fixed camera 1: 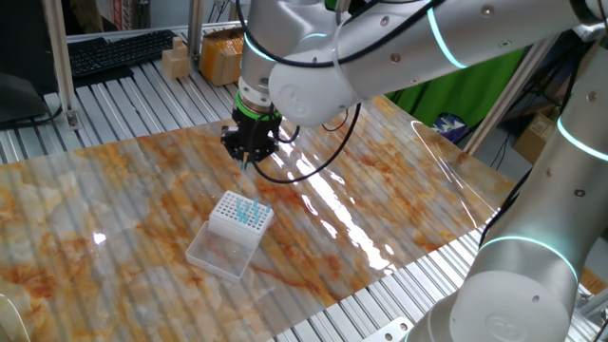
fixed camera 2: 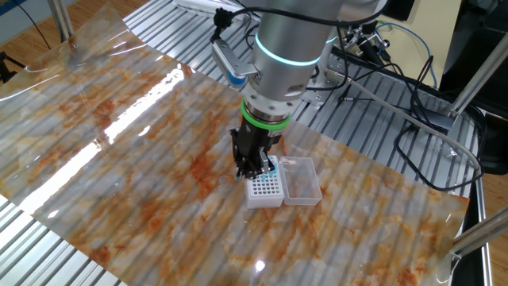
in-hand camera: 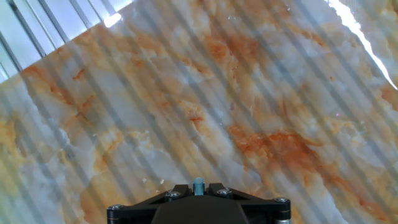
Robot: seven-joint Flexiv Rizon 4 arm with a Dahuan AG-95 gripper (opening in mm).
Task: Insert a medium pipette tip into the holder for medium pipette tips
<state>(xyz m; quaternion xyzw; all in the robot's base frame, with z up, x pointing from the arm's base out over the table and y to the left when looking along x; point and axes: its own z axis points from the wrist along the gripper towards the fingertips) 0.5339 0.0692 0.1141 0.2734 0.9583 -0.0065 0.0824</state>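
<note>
Hand view: black tool (in-hand camera: pixel 198 198) pinching a slender pale-blue translucent pipette tip (in-hand camera: pixel 198 185) above the marbled orange-grey counter (in-hand camera: pixel 205 99), rack unseen, fixed views: white gridded plastic rack with clear tray (fixed camera 1: pixel 241 216) just beyond and below, several blue tips seated.

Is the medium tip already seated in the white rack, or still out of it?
Out. The gripper holds the medium pipette tip above the rack, beside the blue tips already seated.

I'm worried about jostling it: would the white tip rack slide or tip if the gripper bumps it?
The rack looks small and light on a glossy sheet, so it would probably slide. Its low shape and attached clear tray likely resist tipping.
</note>
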